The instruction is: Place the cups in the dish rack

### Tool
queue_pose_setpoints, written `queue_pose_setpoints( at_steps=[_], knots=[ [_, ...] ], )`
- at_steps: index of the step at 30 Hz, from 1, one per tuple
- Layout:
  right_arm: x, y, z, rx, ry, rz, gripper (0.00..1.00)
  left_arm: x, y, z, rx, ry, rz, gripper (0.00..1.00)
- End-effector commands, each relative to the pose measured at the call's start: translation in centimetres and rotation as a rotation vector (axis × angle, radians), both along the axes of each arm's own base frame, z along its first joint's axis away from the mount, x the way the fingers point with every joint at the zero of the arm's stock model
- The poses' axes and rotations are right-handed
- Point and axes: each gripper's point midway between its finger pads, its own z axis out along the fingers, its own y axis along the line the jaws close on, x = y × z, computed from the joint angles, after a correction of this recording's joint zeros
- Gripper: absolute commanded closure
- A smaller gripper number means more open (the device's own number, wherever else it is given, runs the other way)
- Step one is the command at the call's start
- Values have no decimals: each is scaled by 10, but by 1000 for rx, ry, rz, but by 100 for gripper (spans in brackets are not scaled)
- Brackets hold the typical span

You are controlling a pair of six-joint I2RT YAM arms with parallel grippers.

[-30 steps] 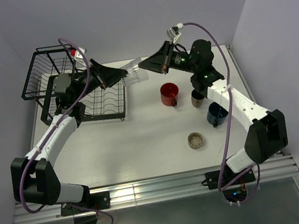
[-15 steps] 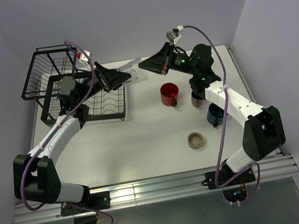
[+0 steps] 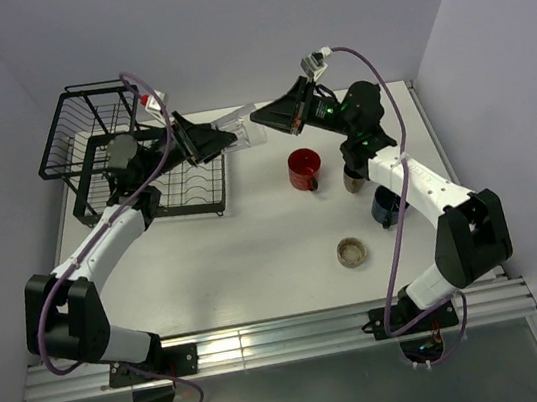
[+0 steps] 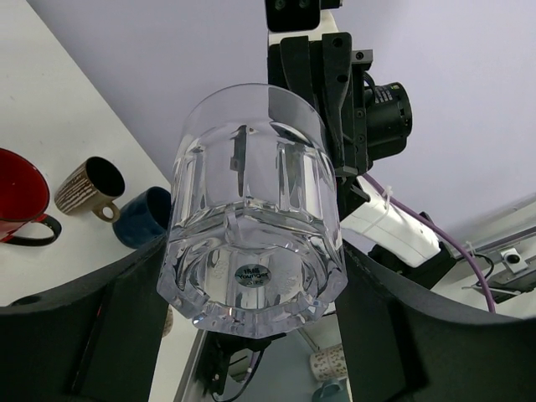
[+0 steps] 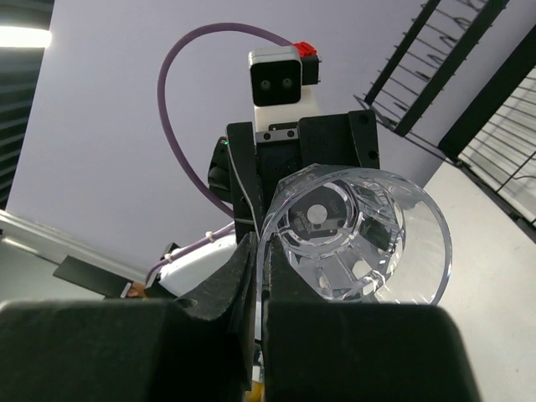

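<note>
Presently, glass (image 4: 251, 209) is clamped by both left gripper (image 4: 255, 289) and right gripper (image 5: 261, 268) beside rack (image 3: 90, 87); could be dropped if released early.

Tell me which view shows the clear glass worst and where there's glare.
Top external: the clear glass nearly vanishes against the pale table. Left wrist: sharp, with bright highlights on its facets. Right wrist: crisp rim, fingers in near-black shadow.
</note>
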Motion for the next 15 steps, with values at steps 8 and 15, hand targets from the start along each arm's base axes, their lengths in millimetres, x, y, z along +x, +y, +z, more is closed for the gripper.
queue_pose_setpoints(
  at_steps=[8,15],
  knots=[
    [7,-8,-12,-55,-34,-85,64,-2,-5,53,35,-142,-1,100],
    [14,-17,-16,-82,-15,-156,41,4,1,60,117,-165,69,100]
  ],
)
